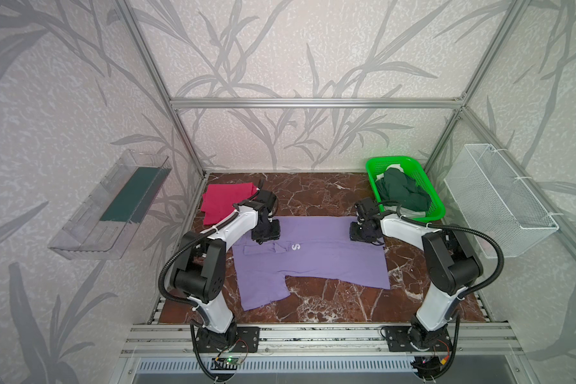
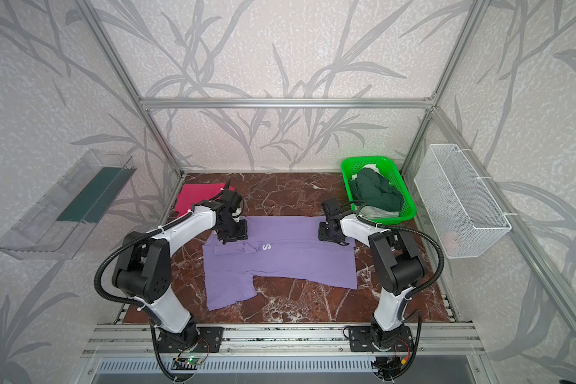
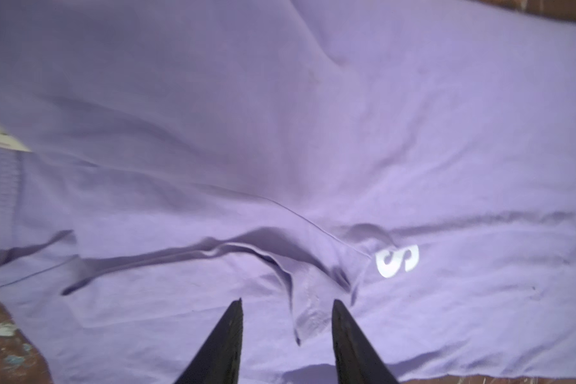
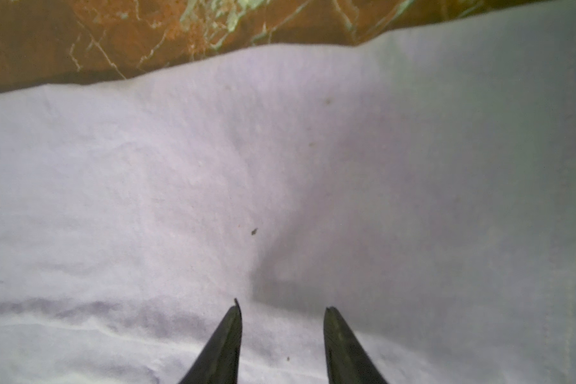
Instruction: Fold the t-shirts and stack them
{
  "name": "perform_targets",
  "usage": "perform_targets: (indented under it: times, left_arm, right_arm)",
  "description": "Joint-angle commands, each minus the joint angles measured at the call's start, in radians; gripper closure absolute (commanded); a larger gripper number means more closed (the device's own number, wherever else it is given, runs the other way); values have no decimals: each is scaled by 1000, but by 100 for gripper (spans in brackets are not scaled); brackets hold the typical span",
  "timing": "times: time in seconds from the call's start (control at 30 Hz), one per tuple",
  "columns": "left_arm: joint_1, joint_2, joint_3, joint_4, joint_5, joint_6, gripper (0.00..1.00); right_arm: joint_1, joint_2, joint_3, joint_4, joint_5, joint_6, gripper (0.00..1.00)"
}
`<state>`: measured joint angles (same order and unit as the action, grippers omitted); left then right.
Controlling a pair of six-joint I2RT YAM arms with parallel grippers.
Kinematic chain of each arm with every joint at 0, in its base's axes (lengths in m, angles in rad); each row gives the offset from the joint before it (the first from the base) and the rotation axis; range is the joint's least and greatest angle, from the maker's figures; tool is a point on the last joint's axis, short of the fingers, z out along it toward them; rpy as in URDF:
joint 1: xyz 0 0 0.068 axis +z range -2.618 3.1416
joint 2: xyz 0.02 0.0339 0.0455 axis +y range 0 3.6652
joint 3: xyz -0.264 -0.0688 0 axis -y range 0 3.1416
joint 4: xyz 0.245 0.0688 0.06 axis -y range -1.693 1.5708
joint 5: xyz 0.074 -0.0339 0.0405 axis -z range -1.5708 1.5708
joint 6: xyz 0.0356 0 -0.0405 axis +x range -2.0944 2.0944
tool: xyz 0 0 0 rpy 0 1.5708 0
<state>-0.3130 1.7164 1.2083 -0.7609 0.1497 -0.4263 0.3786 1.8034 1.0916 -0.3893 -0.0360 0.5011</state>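
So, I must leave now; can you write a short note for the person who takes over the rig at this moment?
Left hand: open, over the purple shirt, near its white letter.
Right hand: open, over the same shirt's other end.
Purple shirt: on the table, far side seems folded over, one sleeve sticking out.
Red shirt: far left corner, looks folded.
To do: finish the purple shirt, stack it, then the dark green clothes in the green basket.

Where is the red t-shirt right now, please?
In both top views the red t-shirt lies at the table's far left corner, just beyond the purple t-shirt.
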Motion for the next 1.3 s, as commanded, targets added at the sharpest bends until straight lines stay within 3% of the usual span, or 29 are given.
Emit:
perform_targets:
  times: [0.0, 0.23, 0.43, 0.6, 0.77, 1.0, 1.13, 1.27]
  left_arm:
    - [-10, -12, -36, -13, -27, -60, 57]
    - [-35, 33, -55, 23, -5, -93, 62]
    - [-51, 51, -59, 41, 7, -111, 75]
    - [-65, 50, -84, 50, 0, -142, 79]
    - [-80, 8, -124, 61, -14, -183, 100]
    - [-130, -122, -229, 70, -58, -293, 100]
    - [-195, -269, -343, 127, -96, -396, 98]
    - [-211, -440, -420, 155, -145, -411, 66]
  right_arm:
    - [-4, -7, 0, -20, -10, -5, 58]
    - [-4, -8, -5, -19, -5, -9, 58]
    - [-6, -10, -17, -11, -5, -7, 58]
    - [-6, -12, -21, -5, -10, -7, 58]
    - [-10, -8, -24, 3, -16, -7, 58]
    - [-14, -3, -36, 21, -25, -2, 58]
    - [-17, 10, -34, 30, -31, -1, 58]
    - [-17, 26, -23, 30, -40, 4, 58]
